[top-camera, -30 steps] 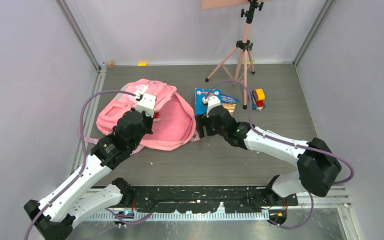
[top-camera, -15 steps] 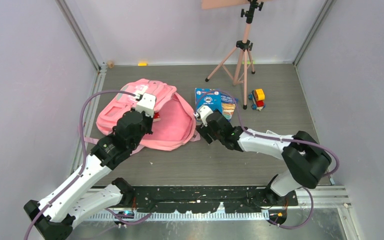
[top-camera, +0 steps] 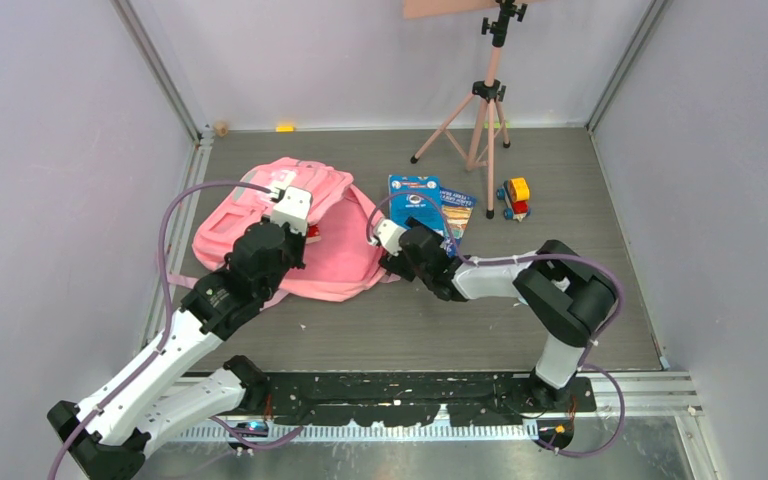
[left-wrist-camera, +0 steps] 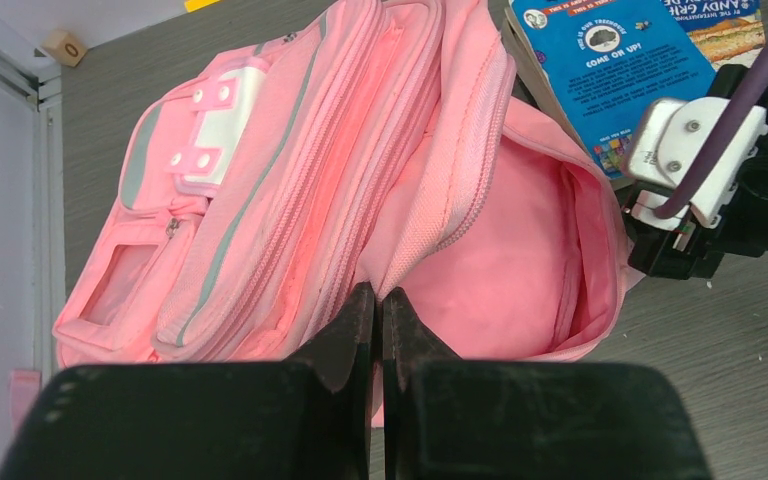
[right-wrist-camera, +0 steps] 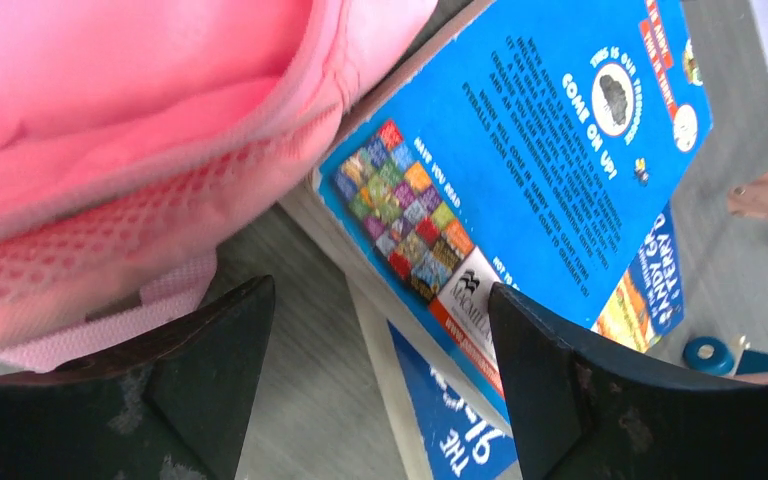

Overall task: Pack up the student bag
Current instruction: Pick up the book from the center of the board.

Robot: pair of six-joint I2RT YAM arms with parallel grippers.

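Backpack in soft pink fabric, the student bag (top-camera: pixel 345 255), is lying flat on the left half of a grey table (top-camera: pixel 410 320). Its zip pockets and a small white patch are facing up, and its main compartment is gaping open toward the right.

The left gripper (top-camera: pixel 307 232) is reaching over the bag from the near side. Its two black fingers (left-wrist-camera: pixel 355 320) are pressing together, pinching the pale pink edge of the opening. That edge is standing raised, with the pink lining showing beyond it.

The right gripper (top-camera: pixel 392 264) is sitting low at the bag's right edge. Its fingers (right-wrist-camera: pixel 215 340) are standing wide apart and gripping nothing. In the right wrist view, one finger is sitting just beside a mesh-backed pink strap and the other is sitting beside a book's edge. Whether either finger is touching anything cannot be told.

A blue book (top-camera: pixel 420 198) is lying just right of the bag, its near corner meeting the bag's rim. It is resting on a second book (top-camera: pixel 458 213), which is sticking out to the right.

Further right, a small toy vehicle (top-camera: pixel 514 198) in yellow, red and blue is sitting on the table. A pink-legged tripod (top-camera: pixel 485 110) is standing behind the books at the back. A small wooden block (top-camera: pixel 221 128) is sitting in the far left corner.
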